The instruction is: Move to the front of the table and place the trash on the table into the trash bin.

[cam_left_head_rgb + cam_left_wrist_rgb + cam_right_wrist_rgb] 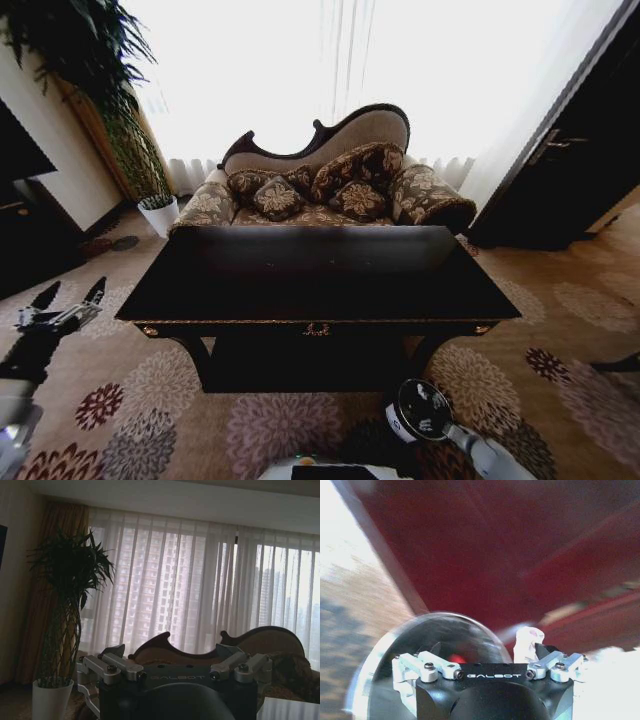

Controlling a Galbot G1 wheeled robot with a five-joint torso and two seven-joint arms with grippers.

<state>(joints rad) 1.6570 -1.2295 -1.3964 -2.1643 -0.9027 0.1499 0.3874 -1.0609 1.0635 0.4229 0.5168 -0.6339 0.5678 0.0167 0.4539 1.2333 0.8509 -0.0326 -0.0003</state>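
From the head view, the dark glossy tabletop (315, 285) with gold trim lies ahead of both arms; the left gripper (68, 298) hangs off its left end, fingers spread, over open patterned carpet (560, 330). The bin (422, 410), round and black, sits low beside the right arm. The left wrist view faces sheer curtains (200, 580), a potted plant (62, 630) and a sofa back. In the right wrist view, the right gripper (492, 655) hangs directly above the bin's rim (385, 645) with white paper (526, 644) at one finger; I cannot tell whether it is pinched.
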